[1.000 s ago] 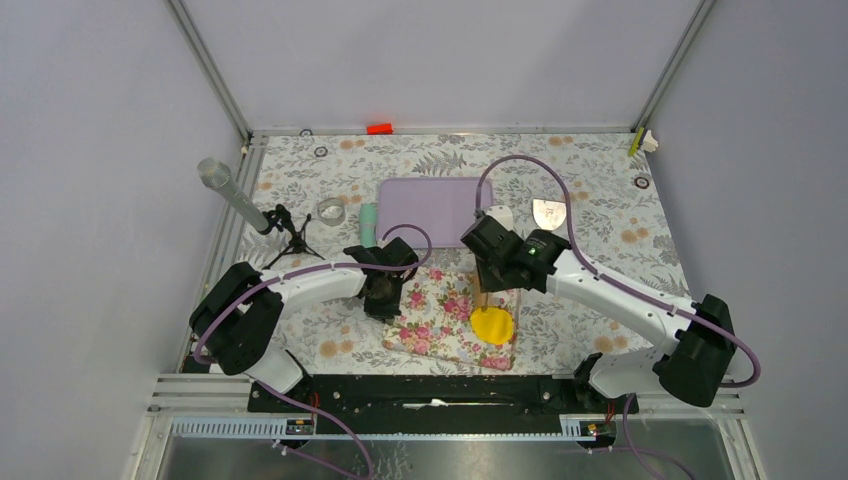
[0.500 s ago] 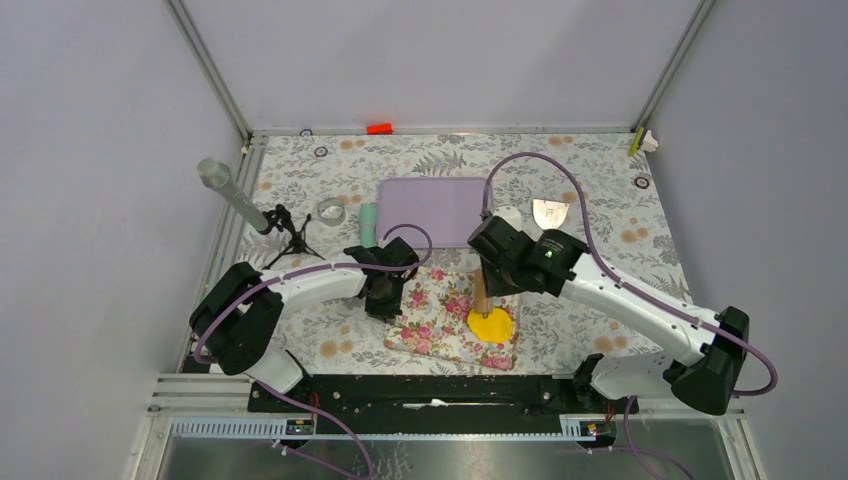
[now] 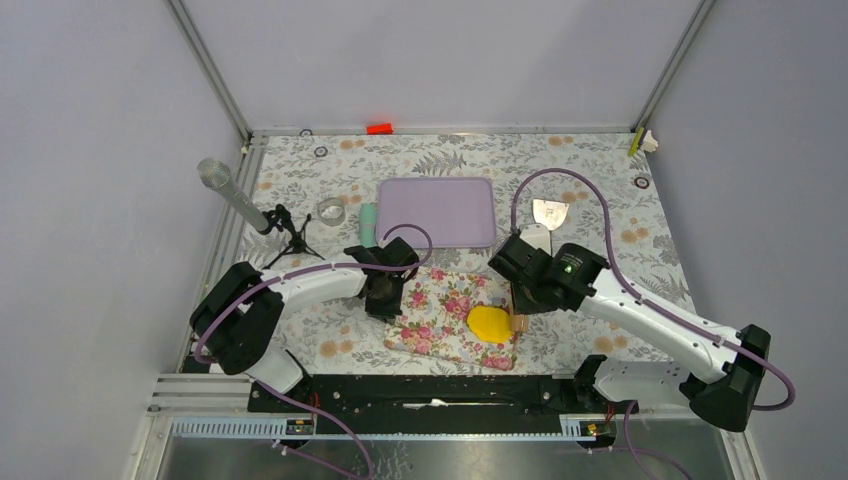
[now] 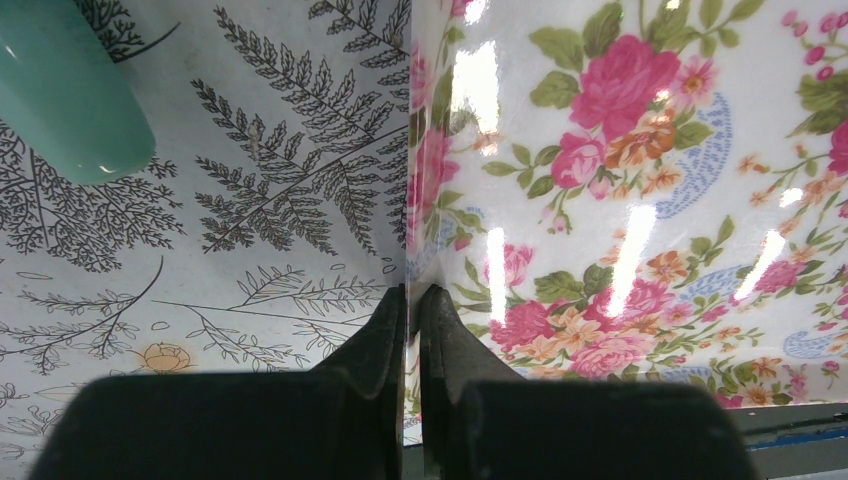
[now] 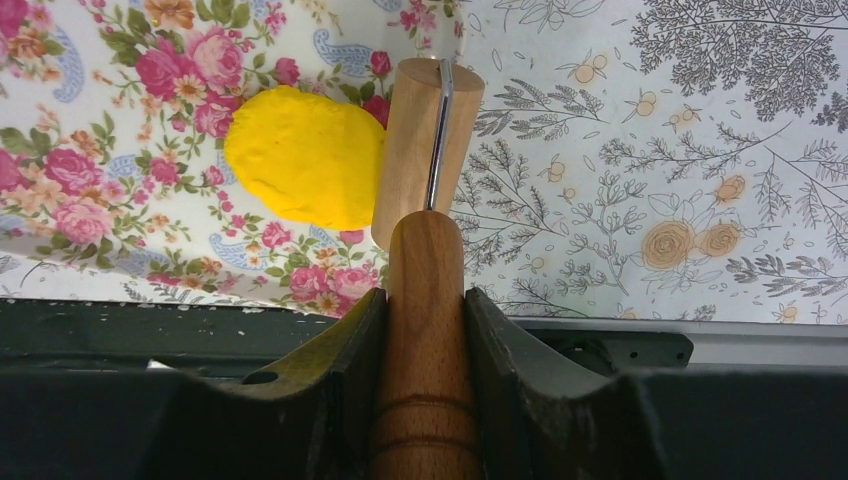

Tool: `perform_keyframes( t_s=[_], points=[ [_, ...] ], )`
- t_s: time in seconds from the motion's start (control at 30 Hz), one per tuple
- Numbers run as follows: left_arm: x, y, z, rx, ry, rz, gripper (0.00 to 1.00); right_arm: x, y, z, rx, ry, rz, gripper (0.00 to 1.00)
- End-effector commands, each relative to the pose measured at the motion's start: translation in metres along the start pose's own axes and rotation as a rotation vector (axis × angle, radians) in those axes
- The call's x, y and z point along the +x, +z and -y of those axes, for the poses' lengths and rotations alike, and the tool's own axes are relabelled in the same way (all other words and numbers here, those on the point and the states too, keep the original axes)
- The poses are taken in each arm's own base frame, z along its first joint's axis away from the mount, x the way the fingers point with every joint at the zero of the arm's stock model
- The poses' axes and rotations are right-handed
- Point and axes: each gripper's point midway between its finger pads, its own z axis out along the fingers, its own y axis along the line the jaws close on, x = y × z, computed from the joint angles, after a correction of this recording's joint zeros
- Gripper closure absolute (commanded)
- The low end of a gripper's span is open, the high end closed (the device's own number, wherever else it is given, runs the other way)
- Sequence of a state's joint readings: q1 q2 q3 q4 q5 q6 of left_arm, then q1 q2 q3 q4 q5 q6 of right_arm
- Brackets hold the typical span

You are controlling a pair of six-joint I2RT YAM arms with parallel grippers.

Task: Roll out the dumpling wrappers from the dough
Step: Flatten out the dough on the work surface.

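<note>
1. Black left hand (image 4: 411,297) – jaws all but shut, nipping the left edge of the mat (image 4: 620,200) and pinning it to the table (image 3: 600,220). In the top view the same hand (image 3: 383,297) sits at the mat's (image 3: 440,310) left border.
2. On the right part of the mat lies the dough (image 3: 490,322), a thick yellow oval, smooth on top. It looks far from thin, and nothing small, flat and round has come of it yet.
3. Just right of it is the roller (image 5: 425,120). Its wooden barrel touches the dough's (image 5: 305,155) right edge rather than lying on top, with the far end over the mat's edge and the bare table.
4. The right hand (image 5: 425,310) is closed snugly on the roller's handle, one finger on each side. From above, this hand (image 3: 530,285) stands behind and to the right of the dough.
5. My reading of the step – rolling is under way, caught with the roller at the end of a pass, off to the dough's side.
6. The next move probably calls for drawing the barrel leftward across the lump with steady downward pressure, the left hand holding the mat so it cannot slide or ruck. Too shallow an approach might push the lump instead of flattening it.
</note>
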State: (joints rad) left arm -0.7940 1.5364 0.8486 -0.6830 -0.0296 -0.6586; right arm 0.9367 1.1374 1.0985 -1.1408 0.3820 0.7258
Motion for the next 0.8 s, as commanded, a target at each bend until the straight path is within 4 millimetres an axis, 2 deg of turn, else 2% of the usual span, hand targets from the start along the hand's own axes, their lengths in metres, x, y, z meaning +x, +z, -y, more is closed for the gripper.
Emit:
perform_keyframes(
  t_s=[0.0, 0.23, 0.4, 0.57, 0.77],
  points=[
    [-0.004, 0.003, -0.001, -0.023, 0.018, 0.019, 1.00, -0.014, 0.006, 0.002, 0.044, 0.010, 0.061, 1.00],
    [-0.003, 0.003, -0.002, -0.024, 0.017, 0.020, 1.00, -0.036, 0.006, 0.003, 0.090, -0.009, 0.135, 1.00],
    [-0.003, 0.004, -0.001, -0.021, 0.017, 0.017, 1.00, -0.051, 0.011, -0.008, 0.085, -0.018, 0.170, 1.00],
    [-0.002, 0.004, -0.002, -0.021, 0.017, 0.016, 1.00, -0.053, 0.025, -0.016, 0.084, -0.024, 0.174, 1.00],
    [-0.001, 0.004, -0.003, -0.022, 0.020, 0.016, 1.00, -0.048, 0.039, -0.015, 0.112, -0.044, 0.147, 1.00]
  ],
)
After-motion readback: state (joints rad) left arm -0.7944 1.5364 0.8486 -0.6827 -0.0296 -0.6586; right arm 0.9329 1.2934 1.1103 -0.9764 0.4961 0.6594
